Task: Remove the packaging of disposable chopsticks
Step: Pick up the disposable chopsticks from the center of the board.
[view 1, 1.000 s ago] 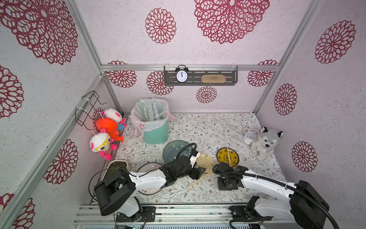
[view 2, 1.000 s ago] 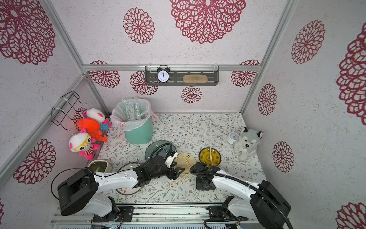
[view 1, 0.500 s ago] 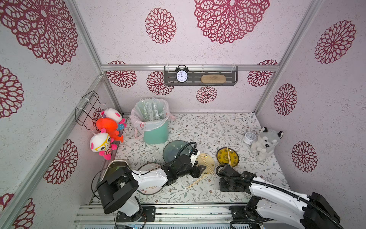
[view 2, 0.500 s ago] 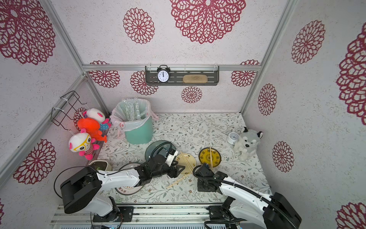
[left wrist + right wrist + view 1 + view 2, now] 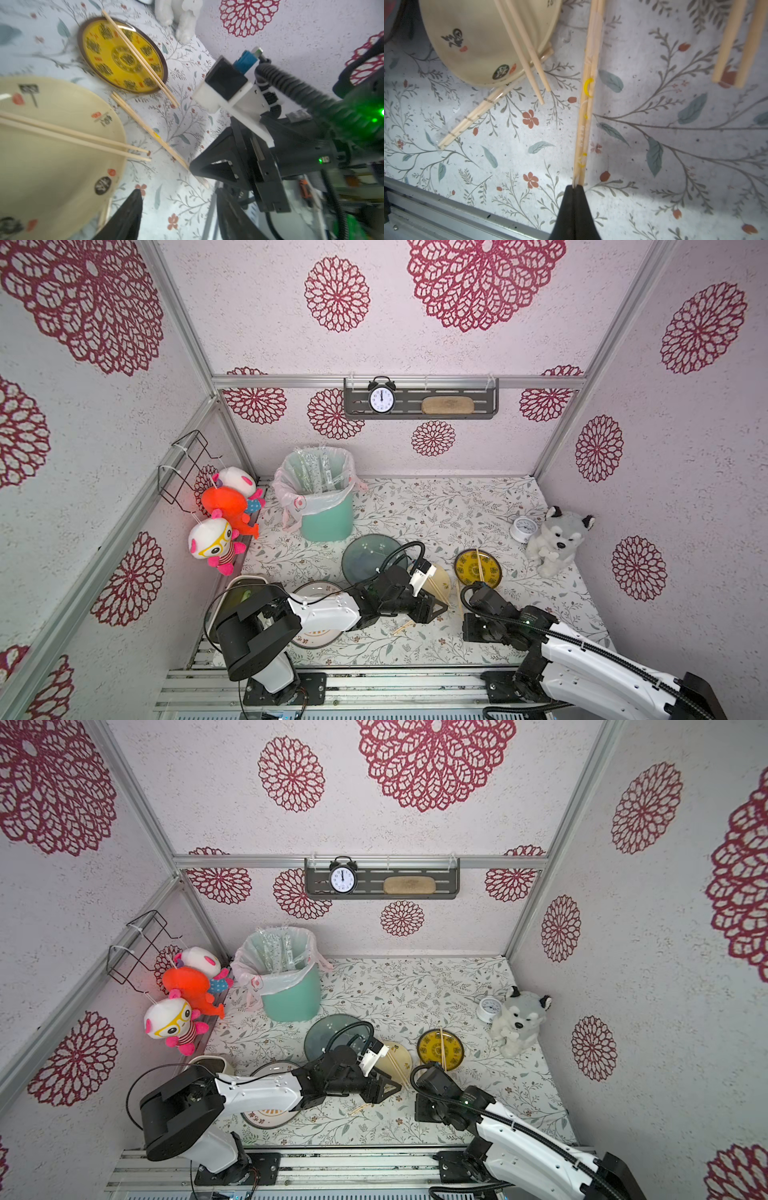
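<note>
Floral-printed tabletop point(image 5: 457, 510) was enclosed by pink walls stamped with red medallions. At the far left, a mint bin point(image 5: 328, 522) lined with a pink bag was seen to hold discarded clear sleeves point(image 5: 320, 472). Nearer and to the right, the left gripper point(image 5: 176, 193) was held low over the table beside the near edge of a cream plate point(image 5: 52, 170), its jaws parted with nothing between them. Two bare chopsticks point(image 5: 72, 135) were laid across that plate, and a sleeved pair point(image 5: 467, 122) was tucked partly under its near rim. Between the cream plate and a yellow plate point(image 5: 465, 570), a second sleeved pair point(image 5: 586, 116), marked with yellow print, was laid flat, running near to far. Its near end was pinched by the fully closed jaws of the right gripper point(image 5: 576, 187). Another bare pair point(image 5: 480, 568) was rested across the yellow plate. At the far right, a husky plush point(image 5: 557, 539) was seated beside a small clock point(image 5: 524, 527).
</note>
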